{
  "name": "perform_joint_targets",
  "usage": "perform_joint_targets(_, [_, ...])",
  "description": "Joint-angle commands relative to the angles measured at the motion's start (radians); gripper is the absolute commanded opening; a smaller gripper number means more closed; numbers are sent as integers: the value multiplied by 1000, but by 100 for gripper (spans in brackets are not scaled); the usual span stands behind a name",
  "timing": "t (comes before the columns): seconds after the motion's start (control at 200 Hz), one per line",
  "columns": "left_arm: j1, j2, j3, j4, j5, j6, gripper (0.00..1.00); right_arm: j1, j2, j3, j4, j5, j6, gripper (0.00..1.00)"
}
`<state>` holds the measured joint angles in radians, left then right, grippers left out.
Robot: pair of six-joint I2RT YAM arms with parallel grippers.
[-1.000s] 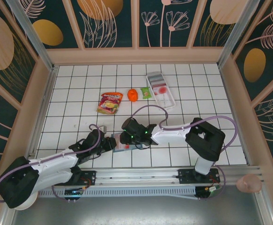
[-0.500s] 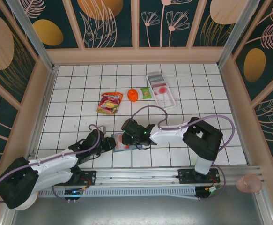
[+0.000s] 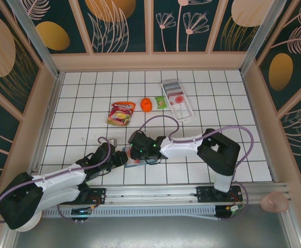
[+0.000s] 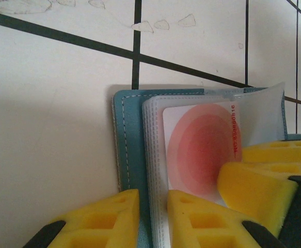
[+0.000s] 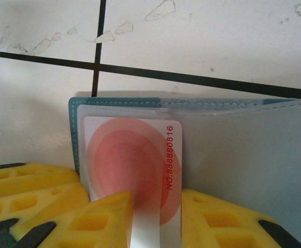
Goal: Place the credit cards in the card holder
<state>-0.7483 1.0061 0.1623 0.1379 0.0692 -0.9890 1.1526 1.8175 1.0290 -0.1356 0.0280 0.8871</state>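
The teal card holder (image 4: 131, 139) lies open on the tiled floor near the front, its clear sleeves fanned up. My left gripper (image 4: 153, 201) is shut on its cover edge and sleeve stack. A whitish credit card (image 5: 132, 157) with a red disc and a red number sits in the top sleeve. My right gripper (image 5: 156, 204) stands over the card's near end with a narrow gap between its jaws; one finger overlaps the card. Seen from above, both grippers (image 3: 123, 157) (image 3: 133, 153) meet over the card holder (image 3: 133, 164). The right fingers (image 4: 258, 181) rest on the card (image 4: 202, 150).
A long white tray (image 3: 184, 111) with more cards stands at the back right. A snack packet (image 3: 121, 113), an orange object (image 3: 146, 105) and a small green packet (image 3: 161, 102) lie behind the grippers. Wooden walls ring the floor.
My right gripper has slid a little to the left over the card holder, and its jaws have narrowed. The left arm has stayed put.
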Motion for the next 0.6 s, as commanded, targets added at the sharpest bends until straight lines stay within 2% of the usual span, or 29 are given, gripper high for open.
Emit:
perform_joint_targets(0.0, [-6,11,-18,-17,-6,2,23,23,32,39,3,-7,-16,30])
perform_joint_targets(0.215, [-6,-23,-3,-70,-36,4,24,29,-5,19,27,-7,1,31])
perform_joint_targets(0.52, [-6,-134,4,-159,-89,-19,41,13,-79,-35,1,39,1,34])
perform_joint_targets(0.595, [-6,-151,14,-195,-109,-16,41,13,-77,-36,1,46,-3,28])
